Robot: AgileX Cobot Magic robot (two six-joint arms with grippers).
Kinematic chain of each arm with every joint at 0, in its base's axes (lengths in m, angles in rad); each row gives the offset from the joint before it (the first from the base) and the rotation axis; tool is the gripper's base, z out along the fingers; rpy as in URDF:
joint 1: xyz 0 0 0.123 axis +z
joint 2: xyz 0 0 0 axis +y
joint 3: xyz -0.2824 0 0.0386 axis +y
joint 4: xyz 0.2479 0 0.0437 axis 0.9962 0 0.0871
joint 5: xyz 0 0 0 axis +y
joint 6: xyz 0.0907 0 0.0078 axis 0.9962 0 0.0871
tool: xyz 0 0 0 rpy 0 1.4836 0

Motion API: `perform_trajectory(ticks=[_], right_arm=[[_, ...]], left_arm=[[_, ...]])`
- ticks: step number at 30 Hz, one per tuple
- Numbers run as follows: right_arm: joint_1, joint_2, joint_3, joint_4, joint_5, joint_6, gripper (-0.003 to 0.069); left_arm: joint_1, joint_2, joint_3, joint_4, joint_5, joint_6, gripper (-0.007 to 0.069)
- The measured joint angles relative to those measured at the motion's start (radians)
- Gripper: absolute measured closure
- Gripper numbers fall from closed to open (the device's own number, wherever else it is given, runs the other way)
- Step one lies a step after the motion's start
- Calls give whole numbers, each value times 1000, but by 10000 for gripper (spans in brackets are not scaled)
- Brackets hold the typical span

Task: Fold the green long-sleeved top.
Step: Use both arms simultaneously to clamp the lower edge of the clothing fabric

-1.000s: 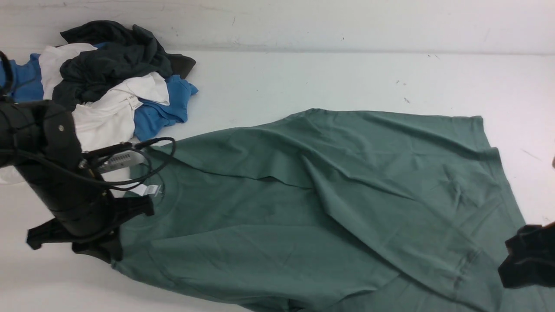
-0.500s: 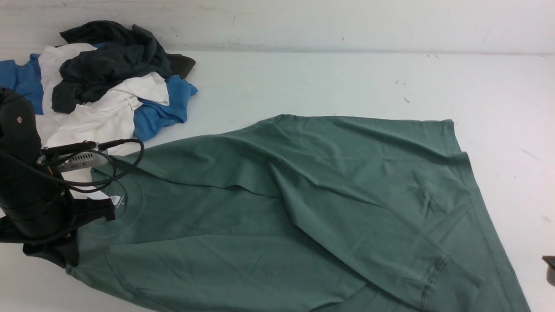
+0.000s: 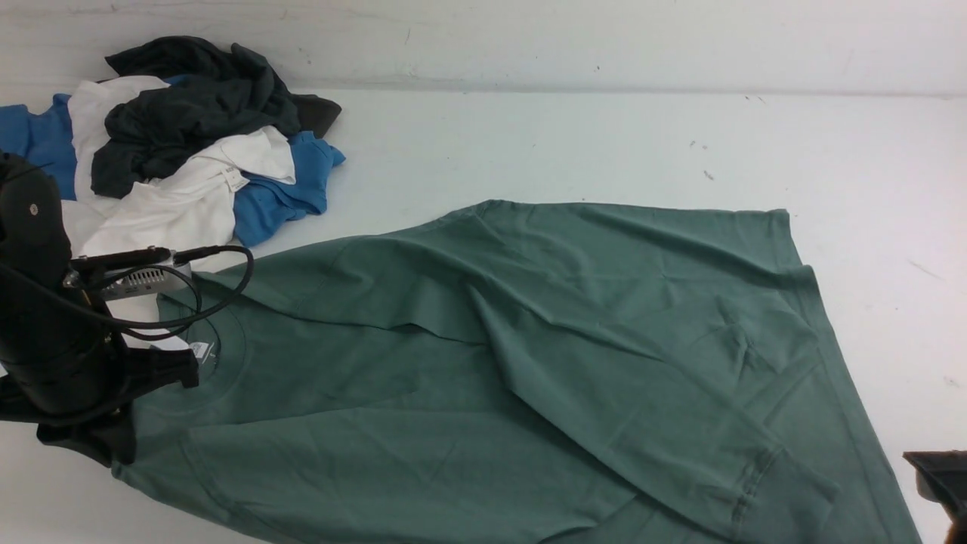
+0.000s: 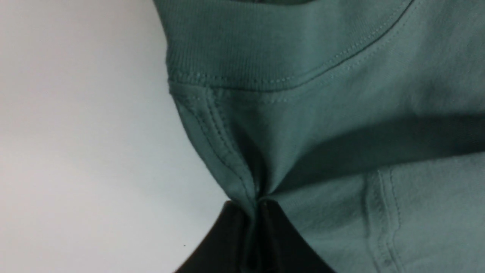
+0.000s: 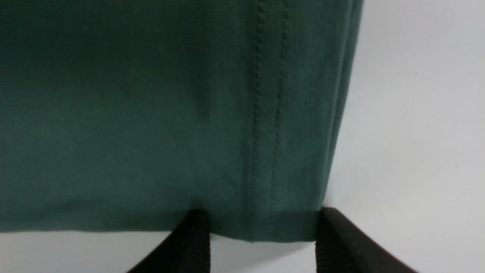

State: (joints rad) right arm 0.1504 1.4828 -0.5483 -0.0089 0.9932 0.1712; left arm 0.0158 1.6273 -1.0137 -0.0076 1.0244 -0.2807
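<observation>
Left claw (image 4: pixel 254 212) pinches the wrinkled, spread-out green top (image 3: pixel 529 340); right claw (image 5: pixel 261 235) gapes astride its hem.

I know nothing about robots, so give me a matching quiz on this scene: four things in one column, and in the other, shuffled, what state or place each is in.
1. left tool
2. right tool
3. green top
4. clothes pile

A. heaped at the far left of the table
B. open, straddling the cloth's edge
C. shut, pinching cloth
D. spread out, wrinkled

Pairs: 1-C, 2-B, 3-D, 4-A
</observation>
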Motion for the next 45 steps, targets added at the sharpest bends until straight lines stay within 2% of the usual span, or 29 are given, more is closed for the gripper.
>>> perform_trajectory(ticks=[1,4,8,10,17,24,25,30,35,40,45], right_arm=[[0,2,-2,2,2,1,309],[0,13,-13,21,13,-19,410],[0,17,-13,47,9,-24,585],[0,18,-14,48,9,-24,612],[0,18,-14,49,11,-25,611],[0,19,-15,48,14,-25,611],[0,20,-15,48,13,-25,611],[0,20,-16,48,18,-25,611],[0,20,-16,48,17,-25,611],[0,20,-16,48,18,-25,611],[0,20,-16,48,18,-25,611]], left_arm=[[0,0,0,0,2,0,598],[0,0,0,1,55,11,598],[0,-1,0,8,104,56,598],[0,-5,0,8,108,84,598],[0,-43,0,8,130,96,586],[0,-45,0,8,162,100,466],[0,-46,2,8,169,100,431],[-44,-62,67,-28,173,94,328],[-122,-64,185,-51,67,58,289],[-134,-64,246,-30,-78,32,289],[-136,-64,264,-25,-136,32,288]])
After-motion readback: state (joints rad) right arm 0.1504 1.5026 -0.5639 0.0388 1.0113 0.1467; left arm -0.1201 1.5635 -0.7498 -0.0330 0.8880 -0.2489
